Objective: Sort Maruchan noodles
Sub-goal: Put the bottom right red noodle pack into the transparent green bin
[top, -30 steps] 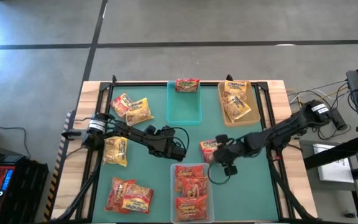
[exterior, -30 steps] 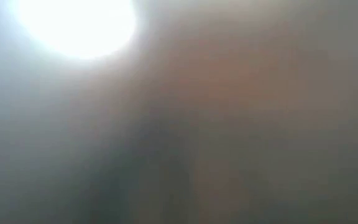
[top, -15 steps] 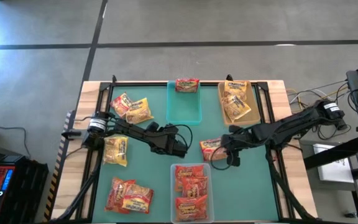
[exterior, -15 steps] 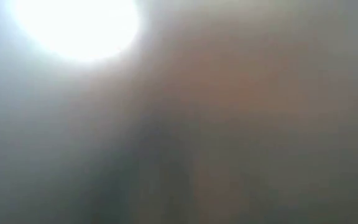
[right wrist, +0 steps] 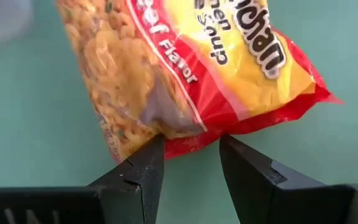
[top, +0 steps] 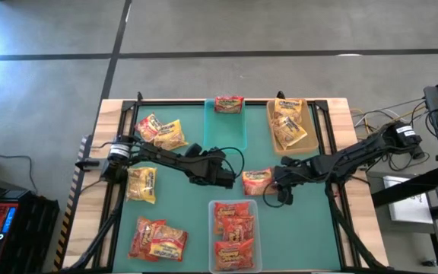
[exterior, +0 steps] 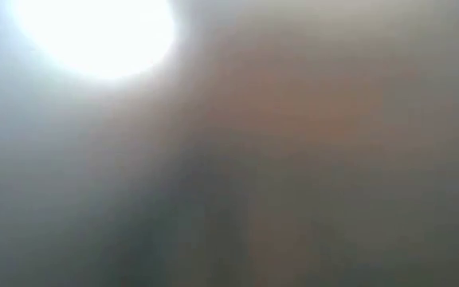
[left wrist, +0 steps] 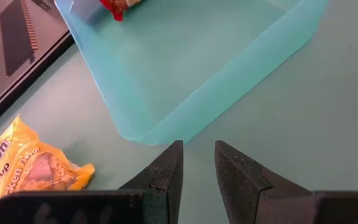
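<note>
A red and yellow noodle packet (top: pixel 258 180) lies at the middle of the green mat, with my right gripper (top: pixel 274 180) part open at its right end. In the right wrist view the packet (right wrist: pixel 185 62) stretches away from the fingers. My left gripper (top: pixel 228 179) hovers just left of it, near the teal bin's near end (left wrist: pixel 166 127). It is open (left wrist: pixel 197 158) with nothing between its fingers. The low view shows only blur. My right gripper's two fingers stand apart at the packet's crimped end seam (right wrist: pixel 191 138). They come from the table's right side, slanting down. The packet stretches away from the fingers toward the table's left. Whether its far end rests on the mat, I cannot tell.
The teal bin (top: pixel 225 128) has one red packet (top: pixel 229 103) at its far end. A tan bin (top: pixel 289 125) at the far right holds yellow packets. A clear bin (top: pixel 234 236) at the near edge holds red-orange ones. Loose packets (top: pixel 160 133) (top: pixel 141 184) (top: pixel 158 237) lie on the left.
My right gripper has drawn a little toward the far edge and rolled at the wrist, still part open at the packet, which has turned slightly but stays near the same spot. My left gripper has moved toward the right and far side, nearer the teal bin, still open.
</note>
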You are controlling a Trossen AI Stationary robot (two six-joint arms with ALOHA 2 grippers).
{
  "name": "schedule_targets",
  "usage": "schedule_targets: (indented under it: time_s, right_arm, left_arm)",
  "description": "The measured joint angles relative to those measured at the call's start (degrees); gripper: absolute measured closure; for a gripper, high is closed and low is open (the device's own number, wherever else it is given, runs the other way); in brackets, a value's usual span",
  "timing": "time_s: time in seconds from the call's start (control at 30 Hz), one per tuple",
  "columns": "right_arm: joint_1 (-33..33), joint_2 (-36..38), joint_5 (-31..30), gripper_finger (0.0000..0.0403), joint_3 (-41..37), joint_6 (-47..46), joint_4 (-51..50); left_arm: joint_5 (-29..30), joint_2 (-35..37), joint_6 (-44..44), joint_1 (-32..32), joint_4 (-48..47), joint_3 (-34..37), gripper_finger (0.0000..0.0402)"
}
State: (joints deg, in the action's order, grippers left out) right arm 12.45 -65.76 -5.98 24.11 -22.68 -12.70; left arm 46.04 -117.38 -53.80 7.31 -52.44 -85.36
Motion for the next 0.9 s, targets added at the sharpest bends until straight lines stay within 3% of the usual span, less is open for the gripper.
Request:
schedule_targets:
  time_s: [0.33, 0.47, 0.67, 0.9]
  right_arm:
    - [-0.1, -0.4, 0.0, 0.0257, -0.2, 10.7, 26.4]
    - [-0.1, -0.3, 1.9, 0.0257, 0.8, 9.0, 23.2]
    - [1.0, -2.3, 12.3, 0.0257, 0.3, 3.2, 20.5]
    - [2.0, -8.0, 10.9, 0.0257, 0.6, 7.8, 25.0]
  left_arm:
    - [-0.7, 0.0, 0.0, 0.0, 1.5, 0.0, 0.0326]
    - [-2.5, 0.0, 0.0, 0.1, 1.8, 0.0, 0.0326]
    - [-3.1, 0.0, 1.2, 0.2, 2.0, 0.0, 0.0326]
    - [-3.1, 0.0, 2.3, 0.2, 3.1, 0.0, 0.0326]
